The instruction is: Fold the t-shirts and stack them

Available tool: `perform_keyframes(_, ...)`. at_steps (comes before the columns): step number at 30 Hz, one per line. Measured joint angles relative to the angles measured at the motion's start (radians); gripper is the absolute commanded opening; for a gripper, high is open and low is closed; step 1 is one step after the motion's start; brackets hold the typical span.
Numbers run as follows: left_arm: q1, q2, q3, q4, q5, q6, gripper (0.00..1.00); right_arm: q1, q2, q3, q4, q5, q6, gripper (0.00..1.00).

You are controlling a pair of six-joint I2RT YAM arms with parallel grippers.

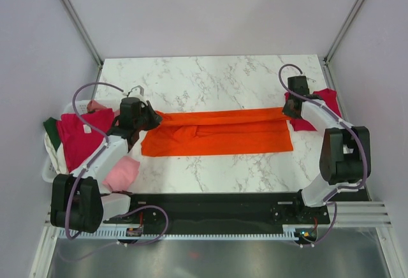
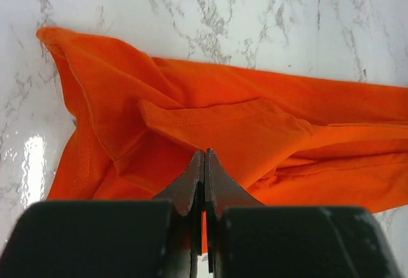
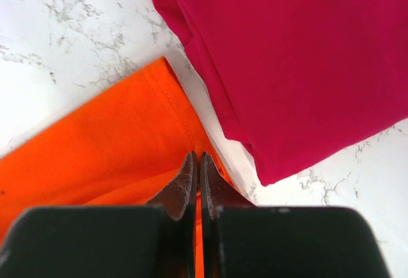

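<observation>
Overhead and wrist views of two arms at a marble bench (image 1: 210, 83).

**Container.** A white basket (image 1: 48, 173) sits at the bench's left edge, beside the left arm.
- A magenta t-shirt (image 1: 80, 138) lies heaped in it and covers most of the opening.
- A dark green t-shirt (image 1: 51, 128) shows at its outer left side.
- A scrap of light pink cloth (image 1: 95, 106) shows at the far rim.
- A pale pink t-shirt (image 1: 122, 173) bulges out near the left arm's base. Whether it rests in the basket or on the bench cannot be told.

**Work piece.** The orange t-shirt (image 1: 217, 134) lies across the middle of the bench as a long band, folded lengthwise.
- The left tool (image 1: 155, 120) is clamped on a raised fold at the shirt's left end, with cloth pinched between its fingers (image 2: 191, 179).
- The right tool (image 1: 290, 111) is clamped on the hemmed corner of the shirt's right end.
- A red t-shirt (image 1: 322, 109) lies just beside that corner, with a strip of bare bench between the two.

**Hidden or unclear.**
- From above, both wrists cover their own fingertips.
- The right arm overlaps the red t-shirt, and the right wrist view cuts it off at the top and right.
- The orange t-shirt's collar and sleeves cannot be made out.
- Most of the basket's wall is buried under cloth.
</observation>
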Motion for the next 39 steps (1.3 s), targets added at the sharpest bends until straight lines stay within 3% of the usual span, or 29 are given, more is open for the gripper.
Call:
perform_keyframes(6, 0.0, -0.024, -0.122, 0.005, 0.0, -0.029, 0.02, 0.0, -0.043, -0.104, 0.046, 0.029, 0.045, 0.09)
perform_keyframes(7, 0.0, -0.035, -0.141, 0.005, 0.0, -0.034, 0.02, 0.0, -0.05, -0.122, 0.05, 0.031, 0.053, 0.16)
perform_keyframes(8, 0.0, -0.045, -0.156, 0.005, 0.0, -0.039, 0.02, 0.0, -0.057, -0.138, 0.054, 0.034, 0.063, 0.38)
perform_keyframes(9, 0.0, -0.055, -0.17, 0.006, 0.0, -0.043, 0.02, 0.0, -0.064, -0.152, 0.063, 0.036, 0.072, 0.46)
perform_keyframes(11, 0.0, -0.072, -0.191, 0.011, 0.0, -0.052, 0.06, 0.0, -0.077, -0.175, 0.072, 0.04, 0.082, 0.49)
perform_keyframes(12, 0.0, -0.079, -0.201, 0.017, 0.001, -0.057, 0.12, -0.001, -0.085, -0.186, 0.076, 0.041, 0.083, 0.49)
perform_keyframes(16, 0.0, -0.096, -0.232, 0.023, 0.008, -0.08, 0.56, -0.001, -0.161, -0.247, 0.098, 0.043, 0.092, 0.55)
perform_keyframes(17, 0.0, -0.105, -0.241, 0.023, 0.009, -0.084, 0.61, 0.0, -0.204, -0.263, 0.099, 0.039, 0.088, 0.56)
perform_keyframes(21, 0.0, -0.188, -0.269, 0.016, 0.016, -0.097, 0.64, 0.022, -0.286, -0.264, 0.124, -0.01, 0.068, 0.59)
perform_keyframes(26, -0.001, -0.235, -0.214, -0.008, 0.018, -0.098, 0.63, 0.148, -0.264, -0.217, 0.182, -0.238, 0.027, 0.58)
perform_keyframes(33, 0.019, 0.084, 0.04, -0.084, 0.03, -0.097, 0.57, 0.354, -0.034, -0.043, 0.249, -0.546, 0.021, 0.56)
perform_keyframes(39, 0.043, 0.304, 0.178, -0.117, 0.031, -0.097, 0.57, 0.446, 0.166, 0.116, 0.285, -0.693, 0.033, 0.55)
